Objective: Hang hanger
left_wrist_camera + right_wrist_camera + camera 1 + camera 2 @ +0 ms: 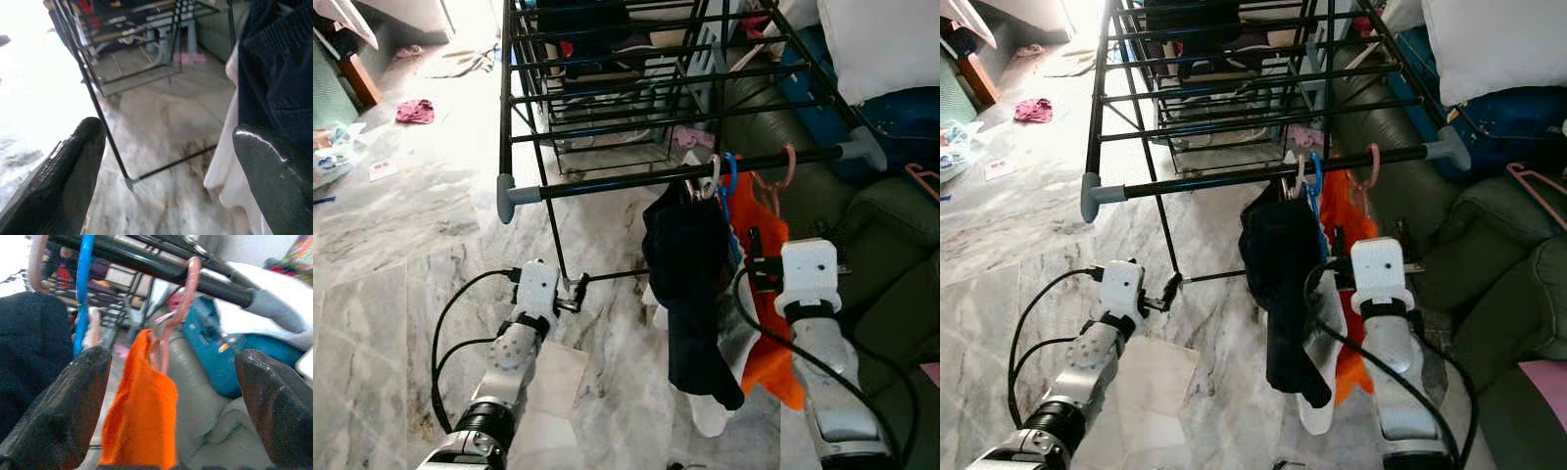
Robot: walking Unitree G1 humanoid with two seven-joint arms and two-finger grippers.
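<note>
Reaching over grey-veined marble floor point(401, 255), left gripper point(570, 294) sits w/ fingers spread wide, holding nothing, beside thin black lower strut point(612, 275) of black metal drying rack point(607, 98). Right gripper point(166, 396), fingers wide apart & empty, faces orange garment point(142, 421) on pink plastic hanger point(183, 298), hooked over rack's front bar point(685, 176) next to dark navy garment point(690, 274). Green sofa point(891, 255) beyond.

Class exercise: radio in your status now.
Left gripper open, low. Right gripper open facing orange garment. Pink hanger hooked on rack bar.
</note>
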